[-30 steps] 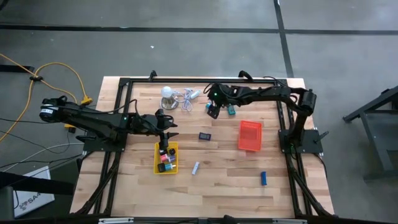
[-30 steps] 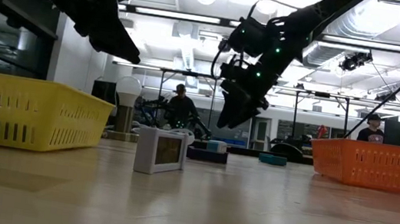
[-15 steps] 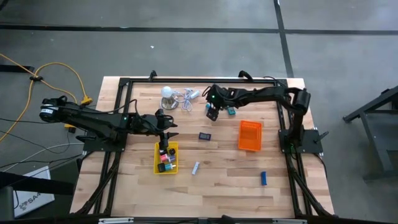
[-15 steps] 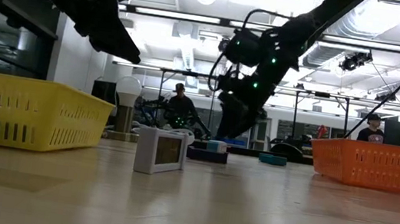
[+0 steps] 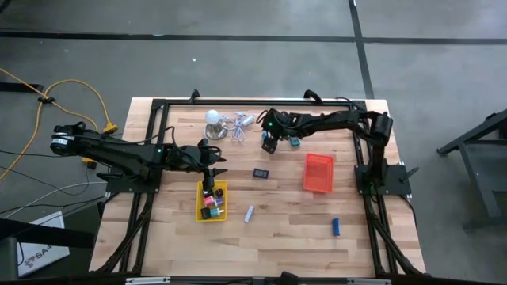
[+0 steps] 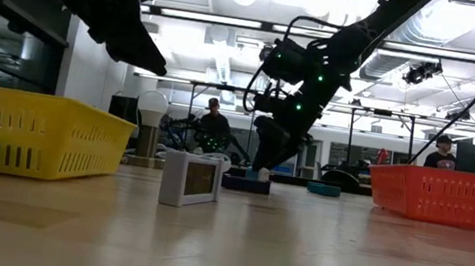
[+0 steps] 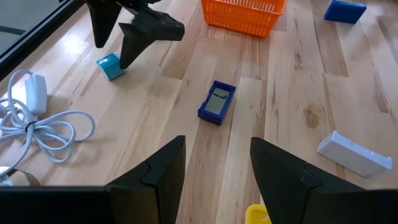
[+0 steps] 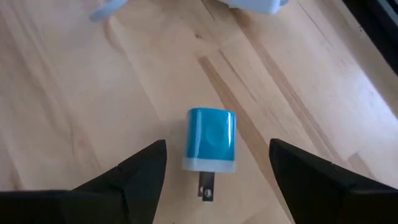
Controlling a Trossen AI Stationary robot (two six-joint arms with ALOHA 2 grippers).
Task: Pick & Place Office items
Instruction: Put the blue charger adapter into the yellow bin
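Note:
My right gripper (image 8: 217, 149) is open and low over a small blue charger block (image 8: 211, 140) that lies flat on the table near the far middle. Its fingers stand on either side of the block without touching it. The low view shows the right gripper (image 6: 263, 159) just above the block (image 6: 257, 174). My left gripper (image 5: 210, 161) is open and waits above the far end of the yellow tray (image 5: 200, 207), which holds several small items. A blue device (image 5: 261, 172), a white block (image 5: 249, 214), a blue block (image 5: 335, 227) and a teal item (image 5: 294, 142) lie loose on the table.
The orange tray (image 5: 318, 172) sits right of centre. The white dome (image 5: 212, 117) and its pale cord (image 5: 238, 123) lie at the far edge, just left of my right gripper. A black frame runs along the table's sides. Bare wood shows in the near half.
My right gripper has come down toward the blue charger block and drifted slightly toward the table's left; its fingers now straddle the block.

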